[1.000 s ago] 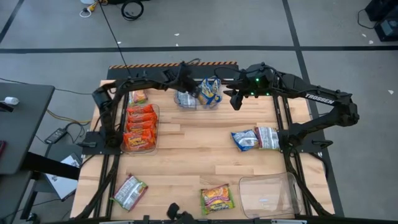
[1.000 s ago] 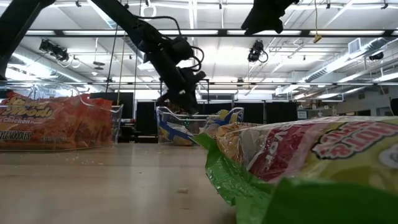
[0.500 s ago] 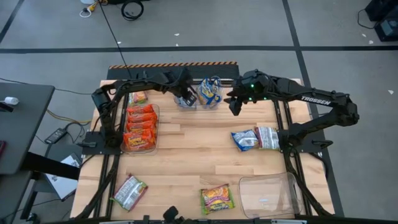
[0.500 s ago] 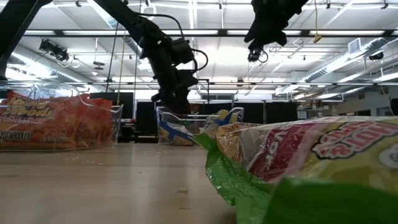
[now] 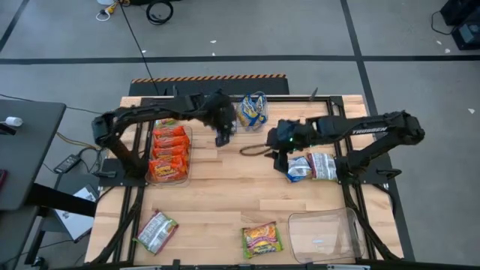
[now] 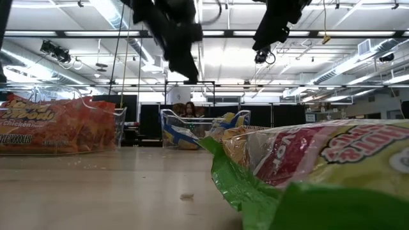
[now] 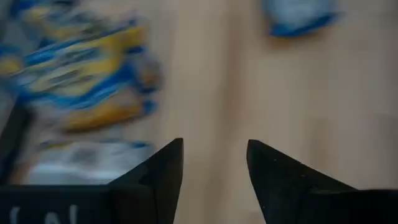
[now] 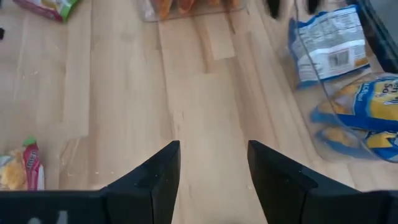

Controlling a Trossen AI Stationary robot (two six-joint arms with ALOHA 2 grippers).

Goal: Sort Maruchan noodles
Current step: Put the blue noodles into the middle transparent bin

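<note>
The wooden counter [image 5: 225, 187] carries everything, with two dark arms reaching in over its far half. At the near right corner sits a clear tray [image 5: 324, 234] with nothing in it; on the left, another clear tray [image 5: 169, 154] holds a stack of orange-red packets [image 5: 169, 150]. A third clear tray [image 5: 251, 112] at the far edge holds blue-and-yellow packets [image 5: 253, 110]. The left claw [image 5: 222, 135] hangs just beside that far tray, its two fingers [image 7: 165, 171] apart with bare wood showing between them, gripping nothing. The right claw [image 5: 279, 142] hovers near the middle of the counter, fingers [image 8: 158, 171] likewise spread and empty. Close beside it lie a blue-and-white packet [image 5: 295, 169] and a silver-white packet [image 5: 323, 166], touching each other. Along the near edge rest another silver-white packet [image 5: 157, 232] on the left and a yellow-green packet [image 5: 260, 241] near the centre, well apart.
</note>
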